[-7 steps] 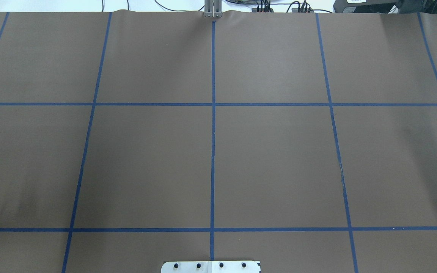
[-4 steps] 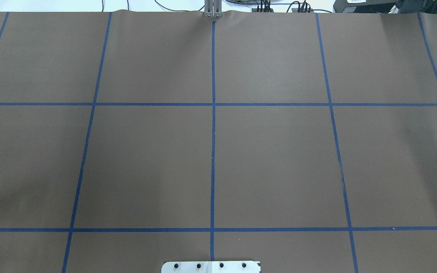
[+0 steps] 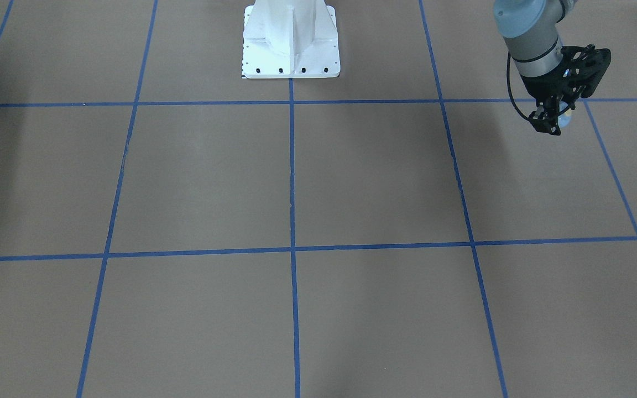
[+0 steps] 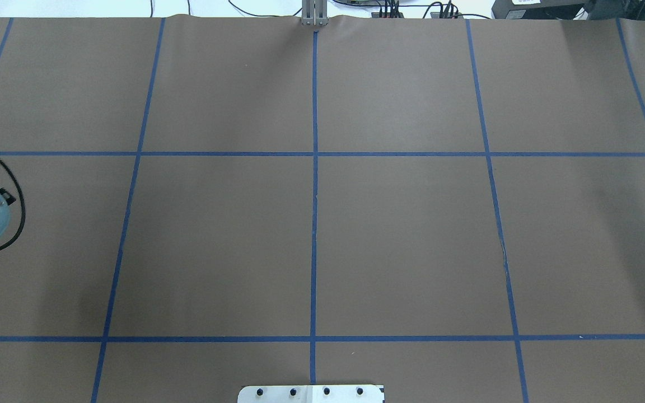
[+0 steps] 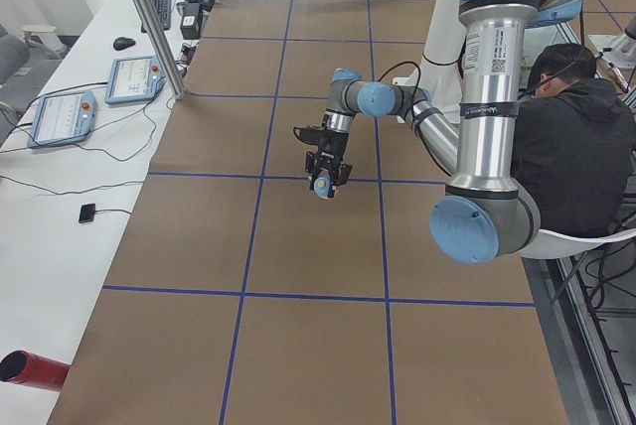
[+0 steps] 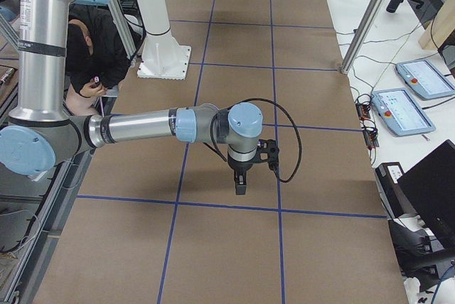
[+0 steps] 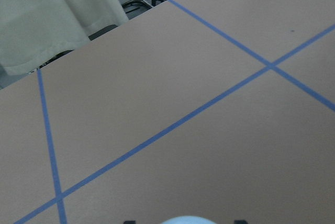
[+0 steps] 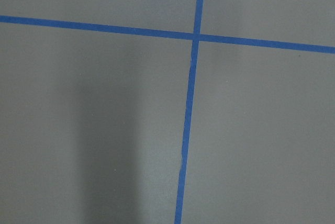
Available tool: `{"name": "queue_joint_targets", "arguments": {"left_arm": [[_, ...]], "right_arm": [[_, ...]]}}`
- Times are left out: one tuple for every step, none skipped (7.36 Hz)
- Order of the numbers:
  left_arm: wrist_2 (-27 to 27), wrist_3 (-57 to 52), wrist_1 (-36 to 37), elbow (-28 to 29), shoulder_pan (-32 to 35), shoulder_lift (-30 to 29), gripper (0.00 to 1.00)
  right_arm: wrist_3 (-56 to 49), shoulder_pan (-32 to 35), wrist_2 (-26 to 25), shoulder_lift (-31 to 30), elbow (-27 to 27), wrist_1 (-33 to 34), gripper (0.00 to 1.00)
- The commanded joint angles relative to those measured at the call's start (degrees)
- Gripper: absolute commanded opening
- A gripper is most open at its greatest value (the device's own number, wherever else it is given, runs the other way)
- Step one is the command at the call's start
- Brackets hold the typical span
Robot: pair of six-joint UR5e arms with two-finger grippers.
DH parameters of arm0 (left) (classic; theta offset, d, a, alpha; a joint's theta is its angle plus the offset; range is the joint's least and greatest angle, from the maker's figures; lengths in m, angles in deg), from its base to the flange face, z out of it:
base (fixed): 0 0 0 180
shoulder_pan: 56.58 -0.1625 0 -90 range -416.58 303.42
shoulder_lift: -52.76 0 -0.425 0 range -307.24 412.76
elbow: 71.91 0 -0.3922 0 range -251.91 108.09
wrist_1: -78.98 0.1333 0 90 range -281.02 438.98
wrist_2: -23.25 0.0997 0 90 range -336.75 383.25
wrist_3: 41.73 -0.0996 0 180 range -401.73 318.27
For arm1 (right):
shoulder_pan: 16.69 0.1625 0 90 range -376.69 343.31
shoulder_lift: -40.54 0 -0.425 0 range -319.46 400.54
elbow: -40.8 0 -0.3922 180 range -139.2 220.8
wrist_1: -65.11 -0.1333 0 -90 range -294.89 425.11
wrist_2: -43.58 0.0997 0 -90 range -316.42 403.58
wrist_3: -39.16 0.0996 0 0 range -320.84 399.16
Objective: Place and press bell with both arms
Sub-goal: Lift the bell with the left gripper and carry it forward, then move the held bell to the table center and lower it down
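The bell (image 5: 321,187) is clamped between the jaws of the left gripper (image 3: 554,124) and held above the brown-covered table (image 3: 351,177) (its light-blue dome is just glimpsed at the bottom edge of the left wrist view). The right gripper (image 6: 240,185) is pointed down near a blue tape line (image 6: 320,211). Whether its jaws are open or closed cannot be told.

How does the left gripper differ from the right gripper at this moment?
The left gripper is shut on the bell. The right gripper carries nothing that shows, and from its side view alone I cannot tell if it is open or shut. The left gripper hangs over the robot's left part of the table, the right gripper over the right part. Both are black and point down at the table.
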Motion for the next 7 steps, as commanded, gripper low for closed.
{"name": "queue_joint_targets", "arguments": {"left_arm": [[2.29,-16.93,0.04,2.54,1.18,-14.33,0.00],[2.90,-22.30,-1.44,4.55,0.92,-20.23,0.00],[4.03,-25.66,-5.90,7.01,0.48,-26.20,0.00],[5.87,-28.13,-12.81,9.99,-2.05,-29.05,0.00],[8.41,-30.16,-22.02,15.59,-3.55,-31.68,0.00],[10.35,-31.48,-31.68,21.04,-5.39,-32.67,0.00],[12.72,-31.85,-43.35,27.88,-6.98,-33.46,0.00]], "right_arm": [[0.02,-0.08,0.00,0.09,0.07,0.00,1.00],[-0.07,-0.08,0.00,0.18,0.16,-0.09,1.00],[-0.07,-0.08,0.00,0.36,0.42,-0.09,1.00],[-0.24,-0.08,-0.43,0.53,0.07,-0.09,1.00],[-0.59,-0.08,-0.79,0.53,-0.10,-0.09,1.00],[-0.34,-0.08,-0.79,0.53,0.07,0.00,1.00],[-0.07,-0.17,-0.09,0.53,0.42,-0.09,1.00]]}}
